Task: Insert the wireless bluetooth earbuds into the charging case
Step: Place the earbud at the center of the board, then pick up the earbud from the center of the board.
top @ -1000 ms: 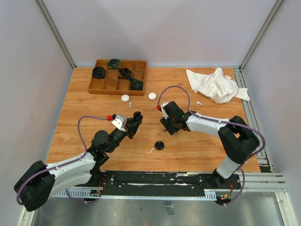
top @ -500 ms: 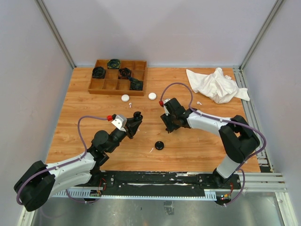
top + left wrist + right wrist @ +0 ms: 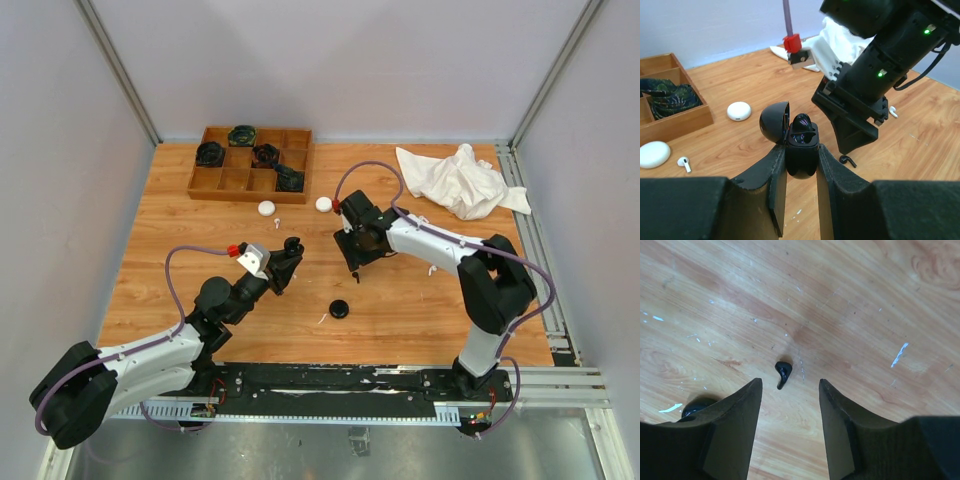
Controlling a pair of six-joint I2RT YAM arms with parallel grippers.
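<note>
The light wooden worktop [image 3: 450, 310] carries everything, and my two arms meet near its middle. My left gripper [image 3: 801, 152] is clamped on the small black rounded charging case [image 3: 801, 167]. It holds the case upright with the lid hinged open to one side. Something dark and glossy sits in the cradle, and I cannot tell whether it is an earbud already seated.

My right gripper [image 3: 790, 385] hangs low over the wood with its jaws apart. A black round puck [image 3: 697, 407] lies close beside one finger. Between the fingers lies the tiny black stemmed earbud [image 3: 783, 374], flat on the bare boards near the middle of the worktop and touching neither finger.

As I judge it, the step in hand is the pick. The earbud lies a shade off centre, so I should shift sideways until it is midway between the fingers, then go down until the pads almost brush the wood. I should close slowly across the stem, since a thing this small and smooth may squirt out or flip. I must also keep clear of the puck. Once I hold the earbud, its stem should point down before I take it to the open case.
</note>
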